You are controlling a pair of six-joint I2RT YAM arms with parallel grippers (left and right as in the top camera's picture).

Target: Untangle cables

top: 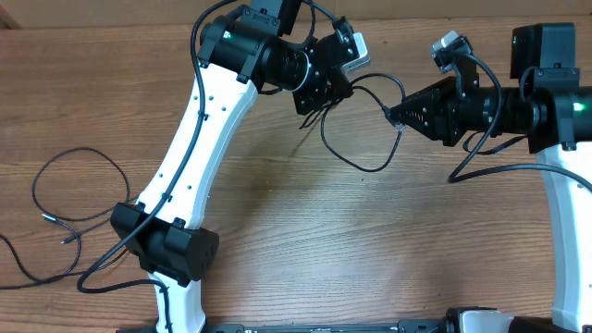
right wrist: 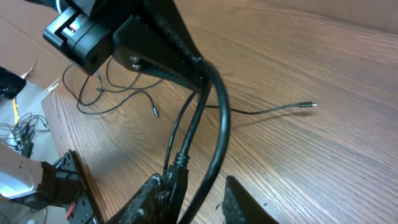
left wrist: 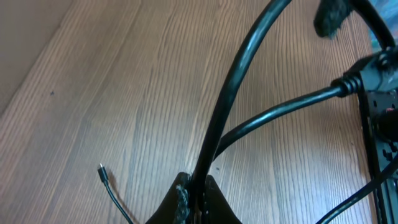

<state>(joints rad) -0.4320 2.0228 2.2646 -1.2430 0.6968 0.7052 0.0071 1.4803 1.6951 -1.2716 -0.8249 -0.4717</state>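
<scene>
Gripping a black cable (top: 356, 165) fast in the closed left claw (top: 313, 109), raised over the far side of the tabletop (top: 370, 250). Holding the right claw (top: 392, 115) at the same cable's plug end, jaws apart on either side of it. Showing other cables (top: 69, 176) lying loose near the left arm's base.

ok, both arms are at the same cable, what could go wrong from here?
1. The left gripper is shut on the cable, and the right gripper has a plug end between open jaws; pulling there could strain the plug.
2. Two strands meet at the left gripper, so pulling apart may tighten the tangle rather than free it.
3. The loose cables lie near the left arm's own cord; a wide sweep might snag them.
</scene>
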